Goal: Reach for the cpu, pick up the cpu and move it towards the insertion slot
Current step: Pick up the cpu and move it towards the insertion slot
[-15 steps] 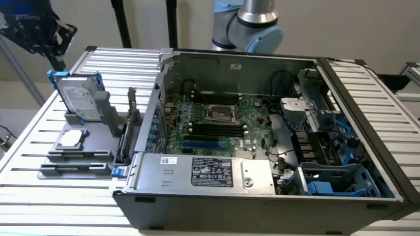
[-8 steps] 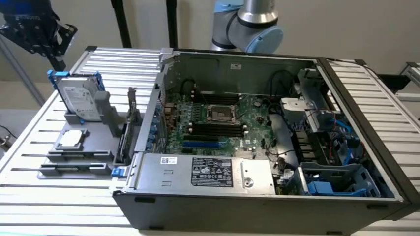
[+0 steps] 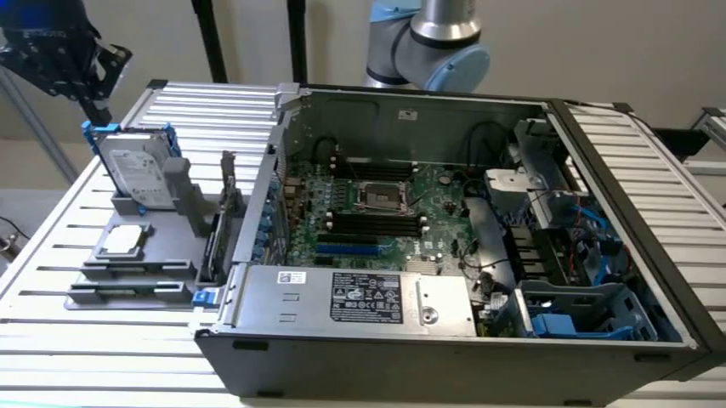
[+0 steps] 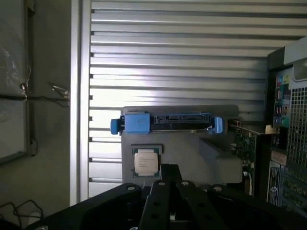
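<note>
cpu (image 3: 122, 240): silvery square chip lying flat in its seat on the grey holder (image 3: 170, 255), just beside the foot of the upright hard drive (image 3: 142, 170), on that drive's camera-facing side in the exterior view; untouched.

gripper (image 3: 98, 109): poised well above the hard drive's top edge, fingers together and holding nothing; the wrist view looks down past the closed tips (image 4: 169, 173) at the chip (image 4: 146, 161).

cpu to gripper: well apart in height; seen from the wrist, the chip sits just off the fingertips' line, to the left.

insertion slot (image 3: 382, 197): bare socket on the board inside the open computer case (image 3: 454, 340), well apart from the hard drive on the exterior view's right.

stage: reach barely begun, by the look of it.

risk, jaws: going down shut, the tips would likely press on the metal lid and not straddle it.

risk, neighbour: the hard drive's blue frame stands close; a slightly offset approach could clip it.

risk, grip: thin and flat in a recess, the chip offers little edge; a shallow pinch may tilt or drop it.
</note>
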`<move>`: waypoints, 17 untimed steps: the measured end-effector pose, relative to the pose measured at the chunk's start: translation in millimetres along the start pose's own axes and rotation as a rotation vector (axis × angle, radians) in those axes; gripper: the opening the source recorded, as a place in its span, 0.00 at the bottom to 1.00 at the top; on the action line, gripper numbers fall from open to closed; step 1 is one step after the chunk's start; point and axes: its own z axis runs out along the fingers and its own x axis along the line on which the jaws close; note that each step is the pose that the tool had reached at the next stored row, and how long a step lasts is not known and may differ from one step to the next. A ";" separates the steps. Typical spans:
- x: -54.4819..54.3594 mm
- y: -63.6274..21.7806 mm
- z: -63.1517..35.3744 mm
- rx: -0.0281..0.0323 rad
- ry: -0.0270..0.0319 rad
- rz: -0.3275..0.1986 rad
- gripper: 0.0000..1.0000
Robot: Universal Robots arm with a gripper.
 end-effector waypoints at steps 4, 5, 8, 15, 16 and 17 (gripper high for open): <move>3.2 -17.4 1.5 0.0001 0.0002 0.000 0.11; 4.3 -20.4 2.1 0.0000 0.0001 0.000 0.11; 9.3 -25.3 4.8 0.0000 0.0014 0.000 0.11; 17.6 -29.8 9.1 0.0005 0.0077 -0.002 0.11; 18.2 -30.2 9.7 0.0005 0.0087 -0.003 0.11; 19.0 -30.5 10.2 0.0007 0.0095 -0.004 0.11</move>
